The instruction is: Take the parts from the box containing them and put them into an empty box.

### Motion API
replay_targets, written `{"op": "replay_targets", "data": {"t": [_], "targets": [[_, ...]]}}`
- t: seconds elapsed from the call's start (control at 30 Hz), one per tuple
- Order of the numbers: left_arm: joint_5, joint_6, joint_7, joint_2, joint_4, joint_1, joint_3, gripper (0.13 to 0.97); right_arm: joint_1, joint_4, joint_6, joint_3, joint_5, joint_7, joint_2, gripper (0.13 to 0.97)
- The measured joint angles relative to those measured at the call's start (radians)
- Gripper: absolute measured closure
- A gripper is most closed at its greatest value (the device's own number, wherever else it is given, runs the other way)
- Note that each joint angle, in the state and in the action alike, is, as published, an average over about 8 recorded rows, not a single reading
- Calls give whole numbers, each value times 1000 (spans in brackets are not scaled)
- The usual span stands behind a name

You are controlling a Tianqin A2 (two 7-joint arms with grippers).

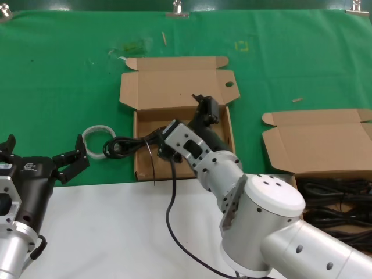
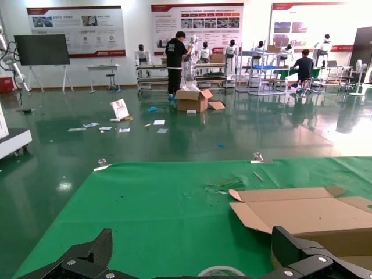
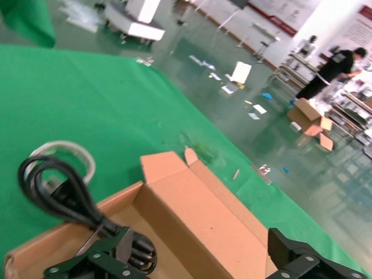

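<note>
The right gripper [image 1: 203,113] sat at the centre of the head view, over the empty box [image 1: 183,87], whose lid with a small round hole lay folded back toward the top of the frame. Its fingers [image 3: 102,258] stood wide apart and gripped nothing. A coiled black cable [image 1: 125,145] lay draped over that box's left wall, part inside and part out on the green tabletop [image 1: 58,75], just beside a white ring [image 1: 96,135]. At the right edge stood the full box [image 1: 317,139], with more cables [image 1: 334,195] piled in its tray. The left gripper [image 1: 70,163] waited at the lower left, its fingers [image 2: 87,256] spread and holding nothing.
</note>
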Motion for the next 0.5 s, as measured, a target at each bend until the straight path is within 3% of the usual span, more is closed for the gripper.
{"op": "replay_targets", "data": {"t": [0.23, 0.5], "targets": [[0, 0, 0, 0, 0, 0, 0, 132, -63, 28, -56, 90, -83, 105, 0, 235], [0, 0, 0, 0, 0, 0, 0, 132, -140, 62, -124, 200, -185, 232, 0, 192]]}}
